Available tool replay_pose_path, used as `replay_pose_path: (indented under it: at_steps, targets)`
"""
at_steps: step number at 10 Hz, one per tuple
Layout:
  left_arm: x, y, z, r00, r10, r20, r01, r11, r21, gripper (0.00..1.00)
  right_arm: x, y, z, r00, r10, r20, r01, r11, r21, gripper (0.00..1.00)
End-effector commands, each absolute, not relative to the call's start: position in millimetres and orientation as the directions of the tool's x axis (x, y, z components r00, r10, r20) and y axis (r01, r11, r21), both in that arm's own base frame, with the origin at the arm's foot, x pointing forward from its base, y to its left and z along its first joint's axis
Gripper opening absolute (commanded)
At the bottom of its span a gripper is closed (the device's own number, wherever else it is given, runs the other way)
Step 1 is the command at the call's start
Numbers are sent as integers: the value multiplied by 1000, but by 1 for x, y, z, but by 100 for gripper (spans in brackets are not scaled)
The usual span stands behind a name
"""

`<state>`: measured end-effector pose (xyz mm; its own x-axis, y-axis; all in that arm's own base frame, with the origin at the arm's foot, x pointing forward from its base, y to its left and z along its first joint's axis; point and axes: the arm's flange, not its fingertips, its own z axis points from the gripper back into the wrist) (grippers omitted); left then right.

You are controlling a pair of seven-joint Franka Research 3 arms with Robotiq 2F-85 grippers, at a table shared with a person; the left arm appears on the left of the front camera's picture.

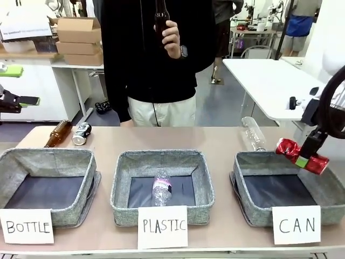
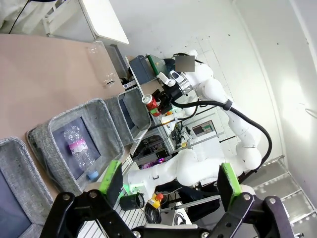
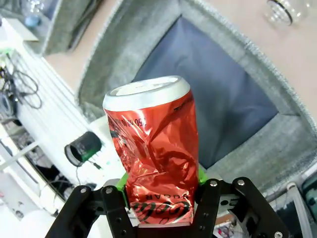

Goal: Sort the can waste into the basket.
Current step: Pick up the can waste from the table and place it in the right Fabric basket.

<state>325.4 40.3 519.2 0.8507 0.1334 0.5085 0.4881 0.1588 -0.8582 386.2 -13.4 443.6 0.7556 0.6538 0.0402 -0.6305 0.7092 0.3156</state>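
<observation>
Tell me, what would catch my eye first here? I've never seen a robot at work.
A crumpled red can, pinched in the right gripper, hangs over the grey basket carded CAN at the right end of the table. Across it, a person's hand holds up a brown bottle, and a dark can lies beside a second bottle at the far left.

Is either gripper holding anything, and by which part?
The right gripper grips the crumpled red can across its lower body, lid end pointing away, above the CAN basket. The left gripper is open and empty.
</observation>
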Motion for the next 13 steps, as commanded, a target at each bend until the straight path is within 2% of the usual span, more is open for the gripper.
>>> replay_pose_path:
  at_steps: [1,2,3,11,12,13]
  targets:
    - [326,39,520,839,140,526,509,139,-849,100,388,-11,448,757,649,74,-635,706,313,37]
    - [326,39,520,839,140,526,509,139,-849,100,390,-12,449,754,653,72,-638,703,314,37]
    - [326,39,520,839,140,526,509,139,-849,100,389,-13,448,755,652,74,-638,703,314,98]
    - [326,39,520,839,140,526,509,139,-849,100,391,-17,449,814,566,129,-570,738,360,100]
    - [326,39,520,839,140,526,509,139,-849,100,392,-21,453,823,540,178,-559,712,425,100]
    - [326,39,520,839,140,526,509,139,-849,100,391,-26,469,917,291,273,-399,659,638,100]
